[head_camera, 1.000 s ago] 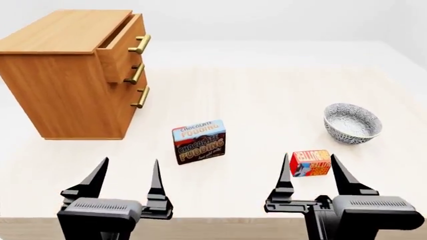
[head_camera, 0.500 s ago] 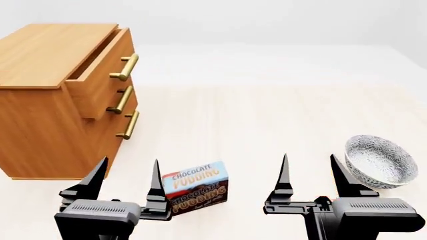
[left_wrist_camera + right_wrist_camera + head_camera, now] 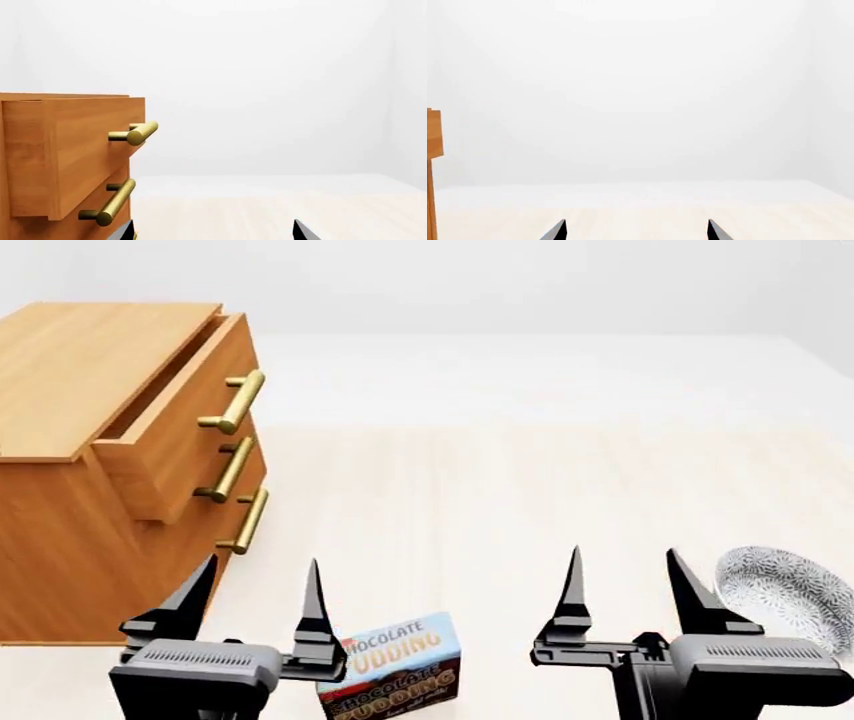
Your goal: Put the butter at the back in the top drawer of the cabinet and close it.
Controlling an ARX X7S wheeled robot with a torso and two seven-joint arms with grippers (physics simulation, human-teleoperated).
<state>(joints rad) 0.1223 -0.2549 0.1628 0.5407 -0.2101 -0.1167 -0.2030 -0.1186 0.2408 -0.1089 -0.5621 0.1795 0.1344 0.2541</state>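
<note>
One cabinet (image 3: 80, 480), three drawers, one pudding box (image 3: 394, 672), seemingly one bowl (image 3: 787, 605).

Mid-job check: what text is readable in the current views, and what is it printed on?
"CHOCOLATE PUDDING", top face of the pudding box; the P of "PUDDING" is cut off by the left tool.
"CHOCOLATE PUDDING" again on its front face, partly cut by the frame edge.
No lettering on the cabinet, the bowl, or in either wrist view.
</note>
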